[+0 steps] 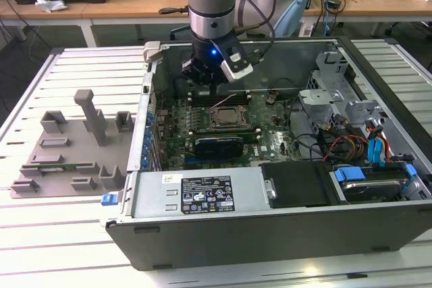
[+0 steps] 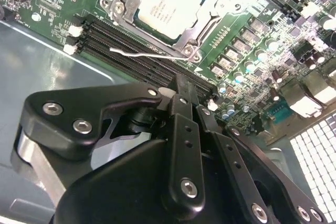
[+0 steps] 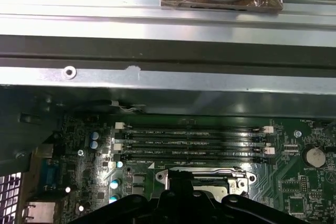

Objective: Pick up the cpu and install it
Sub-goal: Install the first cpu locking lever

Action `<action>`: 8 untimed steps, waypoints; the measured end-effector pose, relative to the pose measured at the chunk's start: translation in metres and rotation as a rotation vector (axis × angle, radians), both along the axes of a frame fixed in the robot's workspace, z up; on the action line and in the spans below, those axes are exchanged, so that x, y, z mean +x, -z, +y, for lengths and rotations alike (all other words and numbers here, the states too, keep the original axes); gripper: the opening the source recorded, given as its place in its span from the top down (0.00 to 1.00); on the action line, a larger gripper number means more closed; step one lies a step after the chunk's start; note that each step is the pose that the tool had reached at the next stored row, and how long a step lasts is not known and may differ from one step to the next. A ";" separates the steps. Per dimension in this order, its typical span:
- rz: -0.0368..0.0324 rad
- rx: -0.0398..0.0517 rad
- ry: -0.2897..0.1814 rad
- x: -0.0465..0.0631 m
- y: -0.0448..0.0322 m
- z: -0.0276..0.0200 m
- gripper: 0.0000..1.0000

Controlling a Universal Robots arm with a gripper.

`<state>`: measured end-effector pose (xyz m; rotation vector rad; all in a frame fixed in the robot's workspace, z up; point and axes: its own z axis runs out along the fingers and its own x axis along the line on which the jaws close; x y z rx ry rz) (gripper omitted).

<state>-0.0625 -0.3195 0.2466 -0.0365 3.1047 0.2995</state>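
So the cpu (image 2: 169,1) is sitting down in the socket (image 2: 197,35) on the green motherboard (image 2: 247,3). Its pale metal top faces up and the socket's metal frame is around its edges. A thin wire lever (image 2: 142,53) sticks out from the socket's corner over the black memory slots (image 2: 113,43).

The gripper (image 2: 184,94) hangs inside the open computer case (image 1: 270,234), over those memory slots, just beside the socket and not touching the chip. In the second wrist view its fingers (image 2: 182,124) look pinched together with nothing between them.

In the exterior view the case also holds a long black expansion card (image 1: 217,146) in front of the socket. There's a power supply (image 1: 199,193) along the near wall, and drives with blue clips (image 1: 374,180) on the exterior view's right.

The grey moulded fixture tray (image 1: 64,160) lies on the slatted table (image 1: 67,247), on the exterior view's left, well apart from the arm.
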 end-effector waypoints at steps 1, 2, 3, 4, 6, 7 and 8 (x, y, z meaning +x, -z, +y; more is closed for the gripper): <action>-0.0003 -0.0011 0.000 0.000 0.0008 0.0000 0.89; -0.0004 -0.0028 0.001 0.001 0.0015 0.0000 0.89; -0.0006 -0.0050 0.001 0.001 0.0023 0.0000 0.89; -0.0007 -0.0069 0.002 0.002 0.0030 0.0000 0.89; -0.0026 -0.0150 0.006 0.004 0.0060 0.0000 0.89; -0.0059 -0.0161 0.008 0.004 0.0069 0.0000 0.89; -0.0104 -0.0173 0.012 0.005 0.0079 0.0000 0.89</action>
